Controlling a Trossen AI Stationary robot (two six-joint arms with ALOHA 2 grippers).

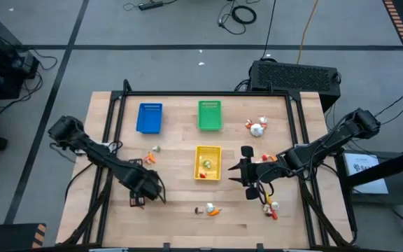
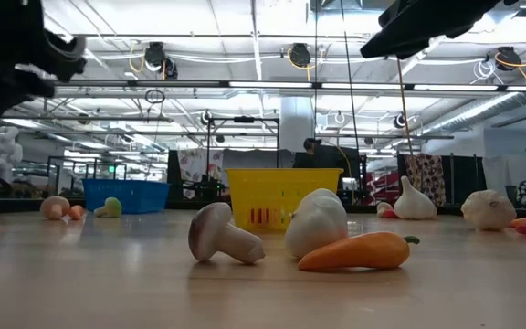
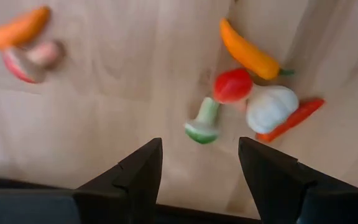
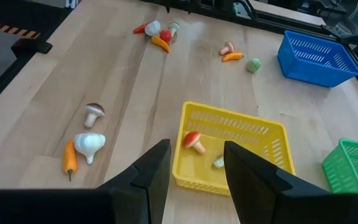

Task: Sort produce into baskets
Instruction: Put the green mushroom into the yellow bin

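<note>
Three baskets stand on the wooden table: blue [image 1: 150,117] far left, green [image 1: 210,115] far middle, yellow [image 1: 208,162] in the centre. The yellow one [image 4: 229,149] holds a red-capped mushroom [image 4: 193,142] and a pale green piece [image 4: 219,162]. My left gripper [image 1: 147,189] hangs open, pointing down, over a cluster of produce: a red-capped mushroom, a green-stemmed mushroom [image 3: 204,124], a garlic bulb [image 3: 271,107], a red pepper and an orange pepper [image 3: 248,55]. My right gripper [image 4: 196,168] is open and empty beside the yellow basket's right side [image 1: 238,171].
Loose produce lies in more groups: a mushroom [image 2: 222,236], garlic [image 2: 318,224] and an orange pepper [image 2: 359,251] near the front edge, pieces at the far right [image 1: 257,127], near right [image 1: 270,206], and below the blue basket [image 1: 151,155].
</note>
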